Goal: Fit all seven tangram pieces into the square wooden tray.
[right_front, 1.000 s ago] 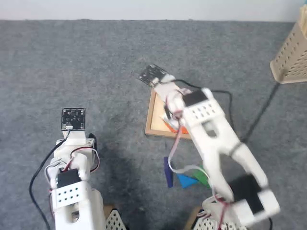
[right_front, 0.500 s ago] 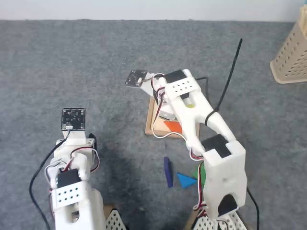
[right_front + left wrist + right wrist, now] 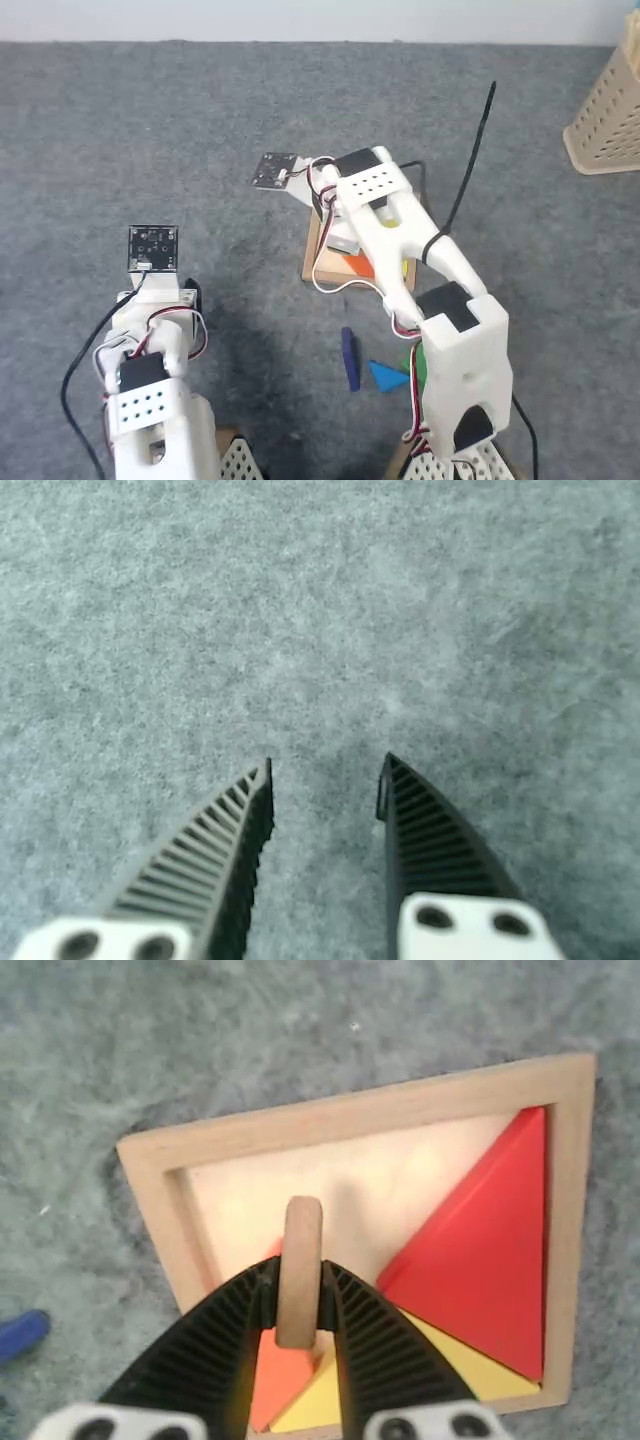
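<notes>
The square wooden tray (image 3: pixel 350 1110) lies on grey carpet and holds a large red triangle (image 3: pixel 480 1250), an orange piece (image 3: pixel 280 1380) and a yellow piece (image 3: pixel 450 1360). My right gripper (image 3: pixel 300 1270) hangs over the tray's bare part, shut on a thin wood-coloured piece (image 3: pixel 302 1250) seen edge-on. In the high view the right arm (image 3: pixel 375 190) covers most of the tray (image 3: pixel 312 250). A dark blue piece (image 3: pixel 349 357), a blue triangle (image 3: pixel 385 375) and a green piece (image 3: pixel 418 365) lie on the carpet near the arm's base. My left gripper (image 3: pixel 325 770) stands open over bare carpet.
A beige perforated container (image 3: pixel 610 100) stands at the far right edge. The left arm (image 3: pixel 150 350) sits at the near left. A black cable (image 3: pixel 470 160) rises beside the right arm. Open carpet stretches across the far and left sides.
The right arm has stayed above the tray, its wrist shifting left. The left arm has stayed still.
</notes>
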`<state>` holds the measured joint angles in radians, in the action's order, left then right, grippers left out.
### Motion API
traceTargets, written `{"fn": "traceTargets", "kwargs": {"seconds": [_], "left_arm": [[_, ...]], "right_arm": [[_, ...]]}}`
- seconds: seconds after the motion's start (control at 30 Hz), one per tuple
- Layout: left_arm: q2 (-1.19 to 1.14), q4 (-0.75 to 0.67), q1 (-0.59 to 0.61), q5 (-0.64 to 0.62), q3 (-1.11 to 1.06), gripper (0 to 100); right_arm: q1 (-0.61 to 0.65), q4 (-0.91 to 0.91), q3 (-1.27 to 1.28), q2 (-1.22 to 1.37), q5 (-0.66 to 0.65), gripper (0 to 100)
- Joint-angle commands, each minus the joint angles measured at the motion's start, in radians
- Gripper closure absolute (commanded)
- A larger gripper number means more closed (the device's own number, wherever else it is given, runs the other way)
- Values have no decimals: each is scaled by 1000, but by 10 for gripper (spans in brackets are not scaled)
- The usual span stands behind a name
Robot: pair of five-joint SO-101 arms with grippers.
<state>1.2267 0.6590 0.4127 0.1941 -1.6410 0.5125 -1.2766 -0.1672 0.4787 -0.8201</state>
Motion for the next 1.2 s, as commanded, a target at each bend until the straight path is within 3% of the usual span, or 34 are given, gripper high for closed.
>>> {"fn": "traceTargets", "kwargs": {"seconds": [0.0, 0.1, 0.37, 0.53, 0.87, 1.07, 1.17], "left_arm": [[20, -26, 3, 6, 4, 832], [20, -26, 3, 6, 4, 832], [20, -26, 3, 6, 4, 832], [20, -26, 3, 6, 4, 832], [20, -26, 3, 6, 4, 832], [20, -26, 3, 6, 4, 832], [20, -26, 3, 6, 4, 832]], "right_arm": [[7, -19, -63, -19, -15, 935], [8, -21, -63, -19, -15, 885], [-22, -8, -71, -30, -8, 879], [-59, 67, -95, -19, 130, 879], [-58, 76, -97, -21, 163, 879], [-51, 188, -74, -12, 353, 882], [-51, 249, -40, 5, 370, 949]]}}
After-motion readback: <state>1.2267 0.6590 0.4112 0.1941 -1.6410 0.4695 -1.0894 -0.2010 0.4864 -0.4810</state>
